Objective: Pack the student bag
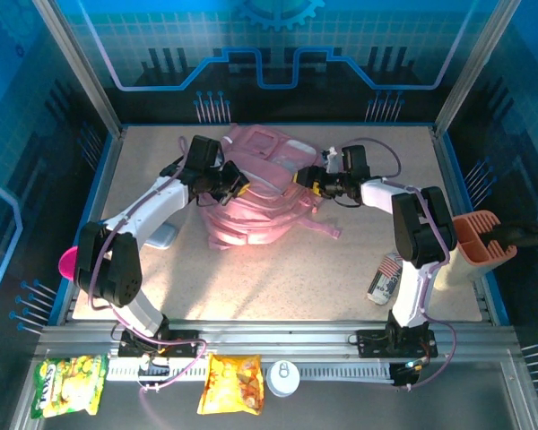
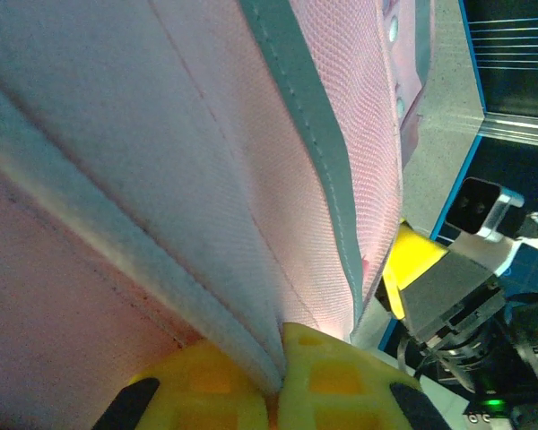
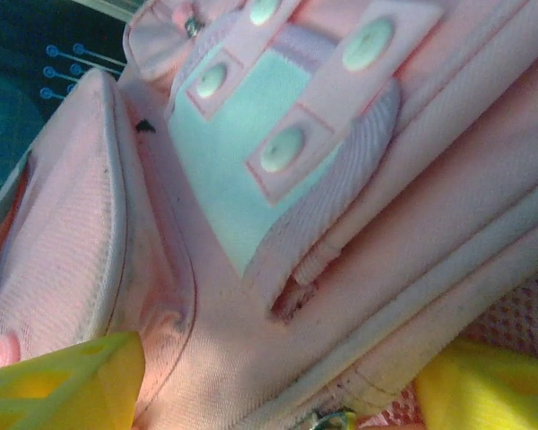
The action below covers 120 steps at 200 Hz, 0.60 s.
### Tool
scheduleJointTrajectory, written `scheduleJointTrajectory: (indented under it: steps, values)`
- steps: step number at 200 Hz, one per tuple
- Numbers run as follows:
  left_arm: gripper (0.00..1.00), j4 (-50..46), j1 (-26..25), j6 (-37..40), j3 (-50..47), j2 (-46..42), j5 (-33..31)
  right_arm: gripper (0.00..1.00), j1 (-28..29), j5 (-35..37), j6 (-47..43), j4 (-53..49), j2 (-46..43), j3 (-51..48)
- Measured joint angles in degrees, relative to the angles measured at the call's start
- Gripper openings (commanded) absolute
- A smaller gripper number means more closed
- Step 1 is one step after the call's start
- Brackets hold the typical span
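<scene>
On a speckled table (image 1: 296, 278) at centre frame, the left gripper (image 2: 276, 381) pinches the pink student bag (image 1: 255, 202) by a seam; the right gripper (image 3: 273, 390) has its jaws spread.

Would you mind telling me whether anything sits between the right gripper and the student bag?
Nothing visible does: the open right gripper is close up to the student bag, pink fabric lying between its fingers.

Left end effector (image 1: 234, 184) clamped shut — right end effector (image 1: 305, 179) spread wide.

The student bag (image 3: 278, 224) overruns both wrist views' edges — print on the flat packet (image 1: 387, 278) is unreadably small.
</scene>
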Motion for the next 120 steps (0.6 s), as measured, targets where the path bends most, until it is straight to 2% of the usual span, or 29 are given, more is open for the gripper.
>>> scheduleJointTrajectory:
  steps: [45, 120]
  values:
    - [0.00, 0.2, 1.6, 0.0, 0.0, -0.1, 1.8, 0.70, -0.2, -2.4, -2.5, 1.0, -3.5, -4.1]
    - [0.00, 0.2, 2.2, 0.0, 0.0, -0.5, 2.9, 0.48, -0.2, -3.7, -7.3, 0.7, -4.0, -6.2]
